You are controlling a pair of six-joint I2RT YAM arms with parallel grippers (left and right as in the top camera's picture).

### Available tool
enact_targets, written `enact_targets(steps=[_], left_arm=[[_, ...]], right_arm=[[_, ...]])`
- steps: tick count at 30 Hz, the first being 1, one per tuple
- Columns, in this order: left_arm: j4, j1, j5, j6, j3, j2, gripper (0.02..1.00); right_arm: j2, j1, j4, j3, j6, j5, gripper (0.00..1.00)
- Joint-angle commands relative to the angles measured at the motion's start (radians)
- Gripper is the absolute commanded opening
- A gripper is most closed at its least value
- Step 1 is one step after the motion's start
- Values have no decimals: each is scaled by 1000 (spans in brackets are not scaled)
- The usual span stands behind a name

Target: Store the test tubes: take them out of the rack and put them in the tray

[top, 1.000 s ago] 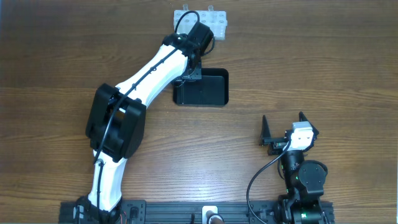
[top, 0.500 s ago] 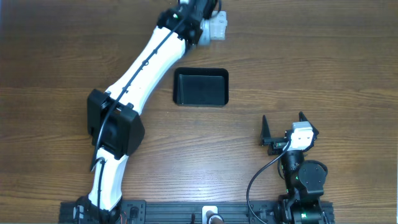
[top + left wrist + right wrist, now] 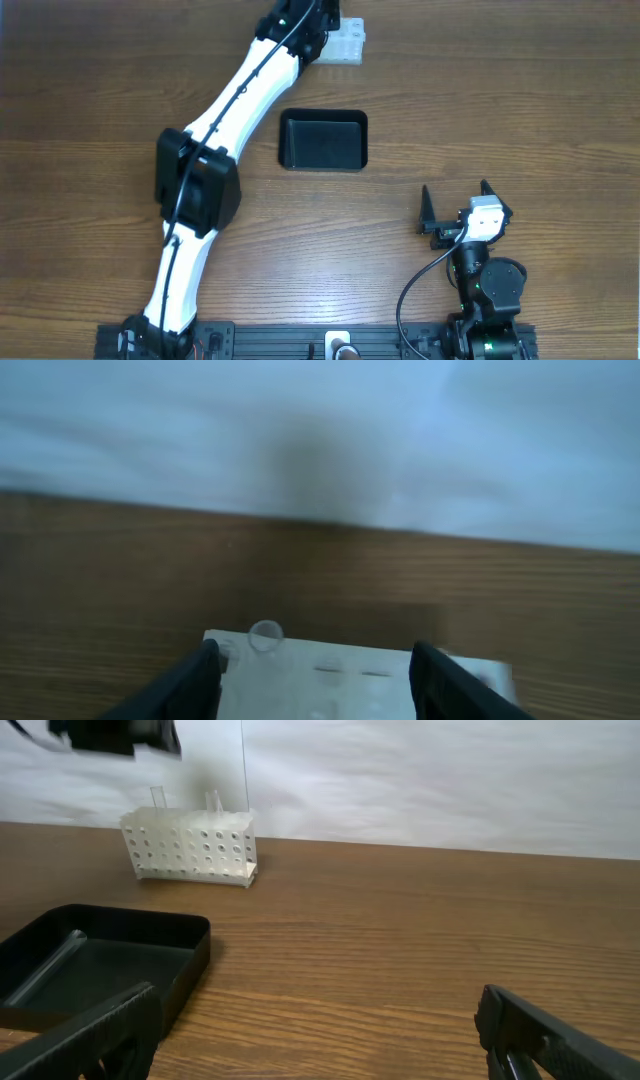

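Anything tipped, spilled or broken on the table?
Nothing stands out. The rack stands upright at the far edge of the table with tubes upright in it, the tray sits flat, and no spill shows.

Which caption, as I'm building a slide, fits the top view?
Left gripper above the tube rack, black tray mid-table, right gripper open near its base.

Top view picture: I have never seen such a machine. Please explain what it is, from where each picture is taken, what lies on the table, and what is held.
These are two robot arms at a wooden table. The top view looks down from above; the other two pictures come from a camera on each arm's wrist. The left gripper hangs open over the clear rack, where test tubes stand. The right gripper rests open near its own base. A black tray lies apart from the rack. Neither gripper holds anything.
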State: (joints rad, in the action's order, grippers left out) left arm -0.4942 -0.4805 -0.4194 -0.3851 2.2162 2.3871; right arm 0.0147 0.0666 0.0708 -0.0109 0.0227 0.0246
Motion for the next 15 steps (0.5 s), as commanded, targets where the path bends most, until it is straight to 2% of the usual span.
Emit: enact_targets(steps=[1, 15], left_arm=[[23, 28, 12, 0, 2, 61, 614], [73, 51, 79, -19, 2, 115, 551]], right_arm=[[-10, 5, 2, 6, -7, -3, 991], [-10, 5, 2, 6, -7, -3, 991]])
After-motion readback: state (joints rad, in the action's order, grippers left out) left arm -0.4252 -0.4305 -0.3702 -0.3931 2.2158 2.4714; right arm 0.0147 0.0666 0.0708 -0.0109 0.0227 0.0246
